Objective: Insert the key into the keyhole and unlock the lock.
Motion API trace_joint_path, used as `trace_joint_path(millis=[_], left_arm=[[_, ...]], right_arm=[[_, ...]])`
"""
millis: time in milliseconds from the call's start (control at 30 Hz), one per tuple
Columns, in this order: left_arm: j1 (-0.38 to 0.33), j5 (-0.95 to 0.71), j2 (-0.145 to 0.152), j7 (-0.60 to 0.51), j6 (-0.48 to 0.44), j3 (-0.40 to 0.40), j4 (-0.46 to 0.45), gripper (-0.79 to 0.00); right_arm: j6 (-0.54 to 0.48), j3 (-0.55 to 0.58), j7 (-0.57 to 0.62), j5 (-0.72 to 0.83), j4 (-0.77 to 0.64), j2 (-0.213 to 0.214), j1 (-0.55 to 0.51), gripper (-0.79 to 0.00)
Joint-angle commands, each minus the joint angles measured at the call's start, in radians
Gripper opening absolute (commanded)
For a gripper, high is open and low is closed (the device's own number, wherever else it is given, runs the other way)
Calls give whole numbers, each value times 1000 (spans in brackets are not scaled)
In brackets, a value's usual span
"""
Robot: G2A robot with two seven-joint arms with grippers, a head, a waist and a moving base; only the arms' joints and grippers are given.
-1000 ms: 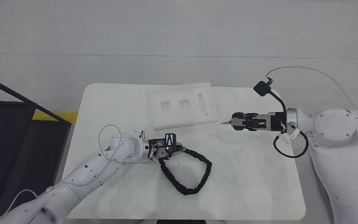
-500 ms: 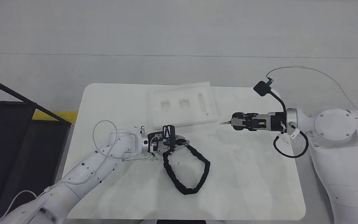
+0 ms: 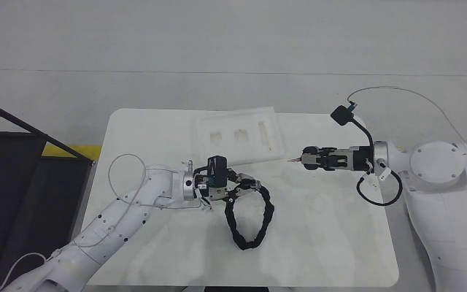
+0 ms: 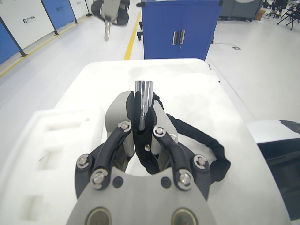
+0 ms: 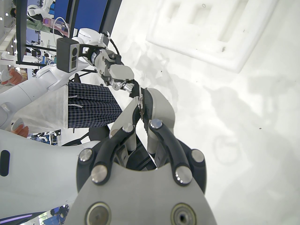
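- left gripper [image 3: 237, 185] is sitting over the desk [image 3: 328, 241], left of centre, just in front of the tray [image 3: 235, 151]
- its fingers [image 4: 116, 110] are clamping tight on the lock [image 4: 143, 99]; the chrome cylinder is sticking out past the fingertips, with black sleeve material pinched between them
- the cylinder's free end is pointing across the desk toward the right gripper [image 3: 304, 158]
- black-sleeved chain [image 3: 252, 219] is looping from the lock toward the desk's front edge; it looks to be lying on the desk, but I can't tell how much of it is touching
- right gripper is hovering above the desk, right of centre, near the tray's right corner
- its fingers [image 5: 161, 105] are pinching the key [image 5: 141, 106] by the head, fully closed on it; the wrist view is seeing the key edge-on
- key blade is sticking out past the fingertips and aiming at the lock
- key and lock are sitting well apart, roughly in line; key is not in the lock yet
- tray, white foam with three recesses, is lying at the far side of the desk, slightly skewed to its edge
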Motion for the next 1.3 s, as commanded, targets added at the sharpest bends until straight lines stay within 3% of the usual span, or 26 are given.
trace_joint_path(millis=[0, 300, 633, 867, 1267], left_arm=[[-1, -13, -4, 18, -3, -3, -15, -785], [-32, -83, -33, 88, -19, -11, -45, -785], [-65, -90, -63, 123, -25, -13, -18, -785], [-94, -58, -82, 123, -27, -10, -3, -785], [-143, 39, -140, 209, 52, 55, 89, -785]], right_arm=[[0, 0, 0, 0, 0, 0, 0, -785], [0, 0, 0, 0, 0, 0, 0, -785], [9, 1, 6, 2, -15, 4, -11, -785], [74, 76, 146, 64, -61, 29, 54, -785], [178, 75, 146, 126, -126, 66, 128, -785]])
